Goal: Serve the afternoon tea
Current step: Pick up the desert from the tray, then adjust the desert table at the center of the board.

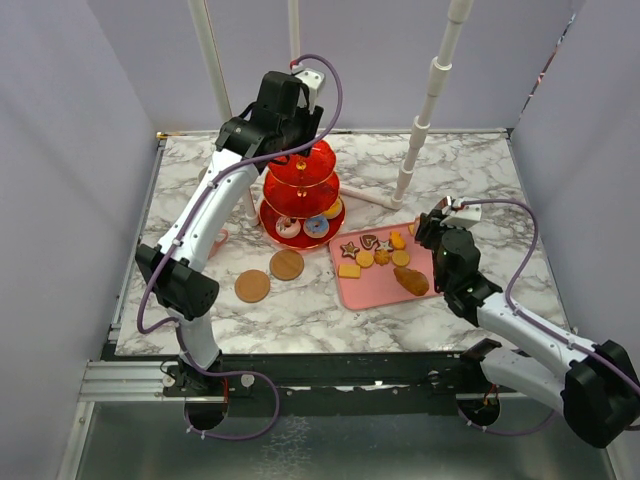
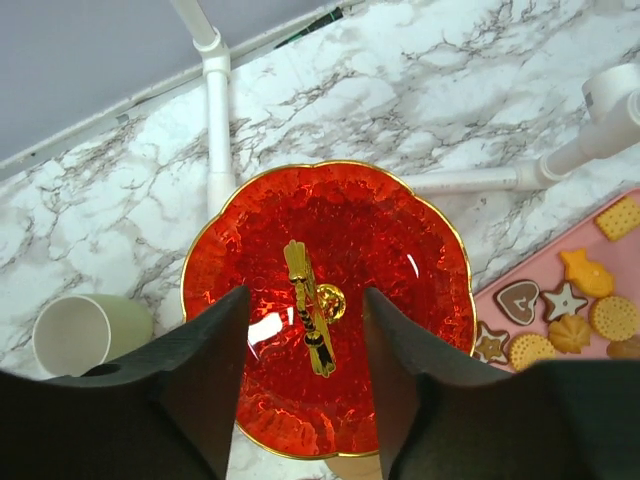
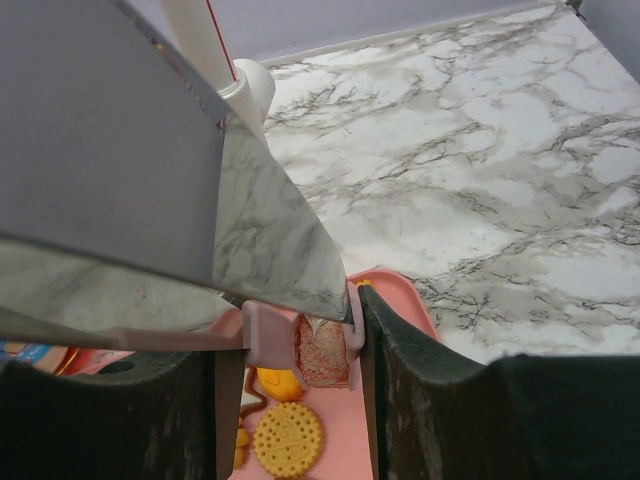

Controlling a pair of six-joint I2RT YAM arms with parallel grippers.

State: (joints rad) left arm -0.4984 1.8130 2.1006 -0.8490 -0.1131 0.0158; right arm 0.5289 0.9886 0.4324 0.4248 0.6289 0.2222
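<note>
The translucent red three-tier stand (image 1: pixel 300 195) stands at mid-table, with pastries on its bottom tier. My left gripper (image 1: pixel 297 143) hovers over it. In the left wrist view it (image 2: pixel 305 300) is open, its fingers on either side of the gold finial (image 2: pixel 310 320) and clear of it. Assorted cookies (image 1: pixel 375 255) lie on a pink tray (image 1: pixel 375 292). My right gripper (image 1: pixel 432 228) is at the tray's far right corner, shut on a shiny metal tool (image 3: pixel 325 350). Two brown coasters (image 1: pixel 252 286) (image 1: pixel 287 264) lie in front of the stand. The pale green mug (image 2: pixel 85 330) stands left of the stand. A sliver of the pink mug (image 1: pixel 218 240) shows beside my left arm.
White pipes (image 1: pixel 420 130) rise from the table behind and to the right of the stand, with a horizontal piece (image 2: pixel 480 178) along the marble. A grey wedge blocks the upper left of the right wrist view. Grey walls enclose the table on three sides.
</note>
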